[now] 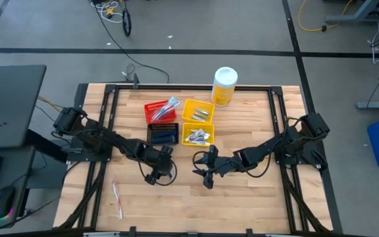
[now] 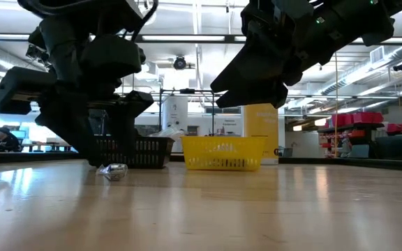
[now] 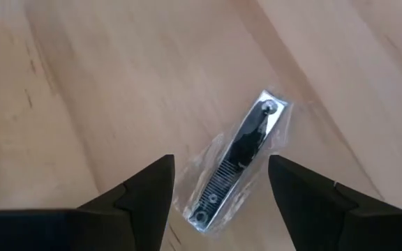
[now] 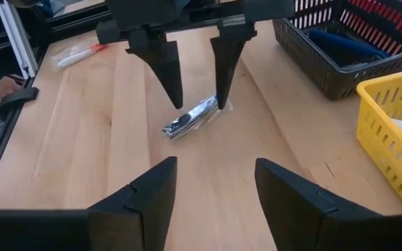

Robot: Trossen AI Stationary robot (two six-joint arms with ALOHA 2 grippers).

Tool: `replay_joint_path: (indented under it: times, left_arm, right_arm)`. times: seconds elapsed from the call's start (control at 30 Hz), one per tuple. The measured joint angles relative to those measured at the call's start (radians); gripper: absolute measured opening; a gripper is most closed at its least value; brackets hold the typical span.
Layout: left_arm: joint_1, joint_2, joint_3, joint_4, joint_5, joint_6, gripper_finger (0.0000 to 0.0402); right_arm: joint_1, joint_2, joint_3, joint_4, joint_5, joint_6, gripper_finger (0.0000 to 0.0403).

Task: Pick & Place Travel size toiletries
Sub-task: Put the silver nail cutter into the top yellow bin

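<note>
A small silver-and-black nail clipper (image 3: 239, 164) in a clear wrapper lies flat on the wooden table (image 1: 255, 204). My left gripper (image 3: 222, 174) is open and points down over it, one finger on each side. In the right wrist view its one fingertip (image 4: 221, 104) stands at the clipper's end (image 4: 208, 108). My right gripper (image 4: 215, 181) hovers open a little to the right, clear of the table. A wrapped toothbrush (image 1: 117, 197) lies at the near left. The clipper (image 2: 114, 171) also shows in the low view. My left gripper comes from above with the clipper lying slantwise between its open fingers. One fingertip (image 4: 221, 104) stands right at the wrapper's end; whether it touches, I cannot tell. The clipper lies flat on the table.
At the far middle stand a red bin (image 1: 160, 112) with toothbrushes, a black bin (image 1: 163, 133), two yellow bins (image 1: 198, 110) (image 1: 198, 135) with small items, and a yellow bottle (image 1: 224, 85). Bare wood lies toward the near edge.
</note>
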Motion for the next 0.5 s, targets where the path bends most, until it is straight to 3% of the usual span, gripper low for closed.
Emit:
replay_joint_path:
  times: [0.5]
  left_arm:
    - [0.001,0.075,0.007,0.027,0.01,0.046,0.0242]
  right_arm:
    - [0.0,0.0,0.0,-0.023,0.0,0.0,0.0193]
